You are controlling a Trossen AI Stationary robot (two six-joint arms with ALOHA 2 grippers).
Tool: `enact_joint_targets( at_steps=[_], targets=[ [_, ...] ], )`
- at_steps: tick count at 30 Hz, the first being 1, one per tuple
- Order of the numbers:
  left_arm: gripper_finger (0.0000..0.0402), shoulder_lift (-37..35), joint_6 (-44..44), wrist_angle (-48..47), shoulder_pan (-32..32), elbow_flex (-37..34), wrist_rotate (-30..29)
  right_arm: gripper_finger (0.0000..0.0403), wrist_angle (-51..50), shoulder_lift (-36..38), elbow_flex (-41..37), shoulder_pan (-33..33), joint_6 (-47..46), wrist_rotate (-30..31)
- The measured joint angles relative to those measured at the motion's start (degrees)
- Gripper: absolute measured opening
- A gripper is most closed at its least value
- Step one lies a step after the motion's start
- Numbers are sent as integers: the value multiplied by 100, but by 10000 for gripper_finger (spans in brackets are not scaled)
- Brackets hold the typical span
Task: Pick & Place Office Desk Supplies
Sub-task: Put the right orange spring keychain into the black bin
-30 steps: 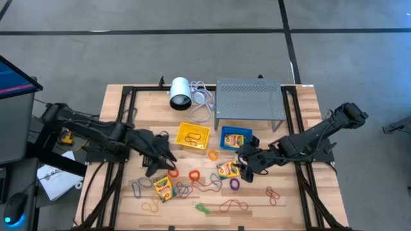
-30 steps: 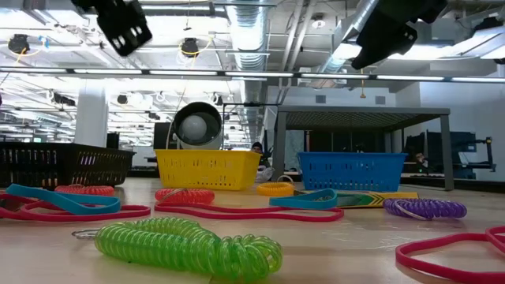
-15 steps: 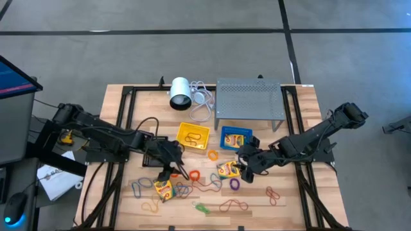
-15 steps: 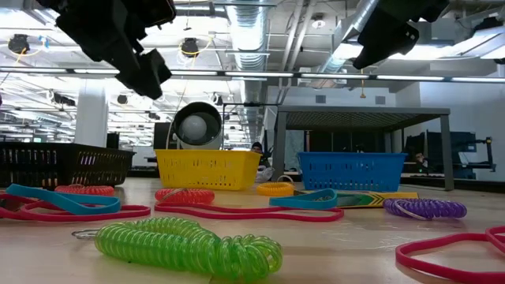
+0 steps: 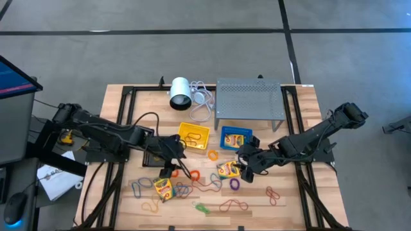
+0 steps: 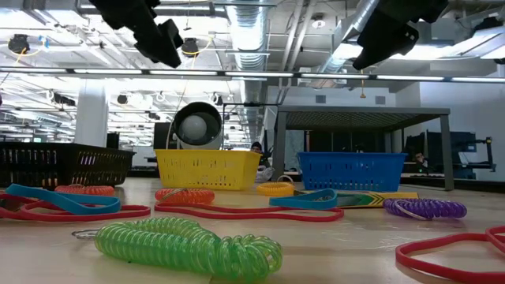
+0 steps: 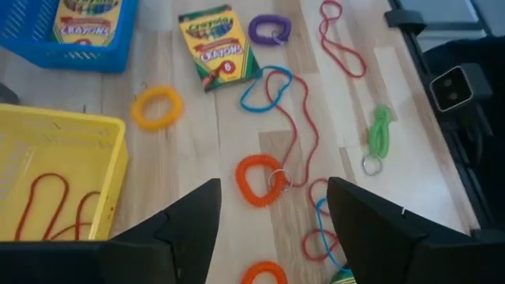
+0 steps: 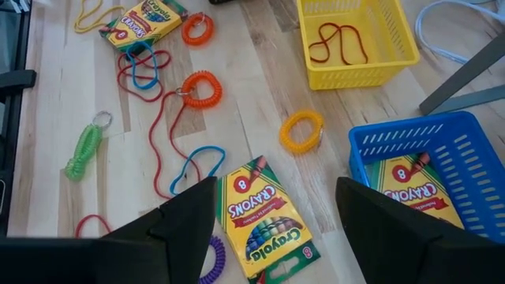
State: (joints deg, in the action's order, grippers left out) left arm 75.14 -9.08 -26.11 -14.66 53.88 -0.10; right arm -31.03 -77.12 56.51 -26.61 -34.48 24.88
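My left gripper (image 5: 179,167) hangs open above the table, just off the near edge of the yellow tray (image 5: 193,135), which has a red rubber band in it. An orange coil ring (image 7: 260,179) lies on the wood below its fingers. My right gripper (image 5: 246,164) hangs open over a crayon box (image 8: 264,217) lying flat on the table. A second crayon box (image 5: 235,138) lies in the blue tray (image 5: 223,142). A third crayon box (image 5: 163,188) lies near the front left. Rubber bands and coil rings are scattered over the wood near the front edge.
A white cylinder (image 5: 180,93) with a white cable and a grey perforated rack (image 5: 250,99) stand at the far edge. A yellow ring lies mid-table, and nearer the front lie a purple coil (image 5: 234,184) and a green coil (image 5: 201,208). Black frame rails run along both table sides.
My left gripper has moved toward the table's right edge, to beside the yellow tray and over the orange coil rings, and has rolled a little. Nothing on the table has moved.
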Motion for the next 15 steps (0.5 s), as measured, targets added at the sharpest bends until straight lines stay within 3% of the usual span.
enact_joint_targets(
  at_steps=[10,15],
  targets=[
    [220,1490,422,-1047,-81,911,74,253,16,0,0,-6,-4,-5],
    [215,1788,654,-885,-142,997,191,253,-3,0,0,-55,-4,-82]
  ],
)
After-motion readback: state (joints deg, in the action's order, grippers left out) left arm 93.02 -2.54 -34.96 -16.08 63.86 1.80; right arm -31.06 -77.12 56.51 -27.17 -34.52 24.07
